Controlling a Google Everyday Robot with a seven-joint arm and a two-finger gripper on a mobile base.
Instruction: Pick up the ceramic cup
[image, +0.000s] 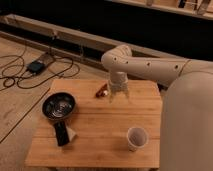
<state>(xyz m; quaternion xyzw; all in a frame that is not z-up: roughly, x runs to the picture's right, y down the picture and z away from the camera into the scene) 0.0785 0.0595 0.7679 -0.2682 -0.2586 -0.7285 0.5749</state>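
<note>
White ceramic cup (136, 137) upright on wooden surface (100, 131) | pincer (118, 96) well beyond cup, part open and empty | dark pan (58, 106) left of cup

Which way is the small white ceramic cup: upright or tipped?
Upright: white ceramic cup shows mouth up. Tool is apart, over far side of wooden table.

dim warm light, deep shadow behind; gripper (118, 96) lit over the table (100, 122)
</note>
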